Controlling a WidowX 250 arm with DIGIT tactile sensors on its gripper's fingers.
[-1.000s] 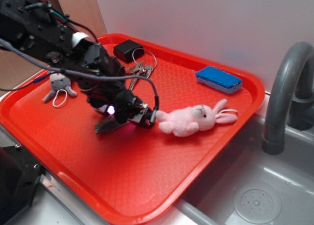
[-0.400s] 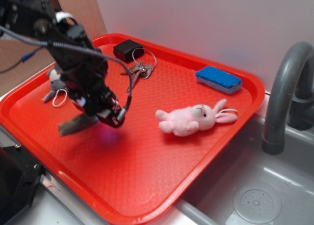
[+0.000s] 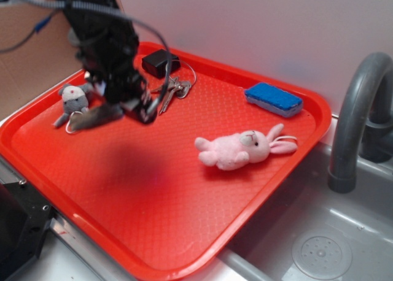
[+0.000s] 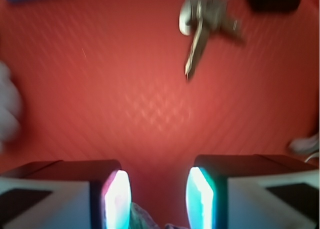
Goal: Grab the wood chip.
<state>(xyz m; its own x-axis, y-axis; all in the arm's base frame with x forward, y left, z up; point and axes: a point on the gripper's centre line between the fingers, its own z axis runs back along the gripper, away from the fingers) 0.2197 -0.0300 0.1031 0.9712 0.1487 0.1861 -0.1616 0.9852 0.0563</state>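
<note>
The wood chip [image 3: 96, 116] is a flat brown-grey sliver hanging above the left part of the red tray [image 3: 184, 232]. It sticks out to the left of my gripper [image 3: 136, 108], which is shut on its right end. In the wrist view only a grey scrap of the chip [image 4: 145, 218] shows low between the glowing fingers of the gripper [image 4: 157, 191]. The rest of the chip is below the frame edge. The tray floor lies well beneath the fingers.
On the tray are a bunch of keys [image 3: 174, 88] [image 4: 202, 24], a black box [image 3: 161, 62], a blue sponge [image 3: 273, 99], a pink plush bunny [image 3: 242, 150] and a small grey plush [image 3: 73, 103]. A grey faucet [image 3: 359, 109] and sink [image 3: 319, 244] are at the right.
The gripper has risen, carrying the wood chip up off the tray.
</note>
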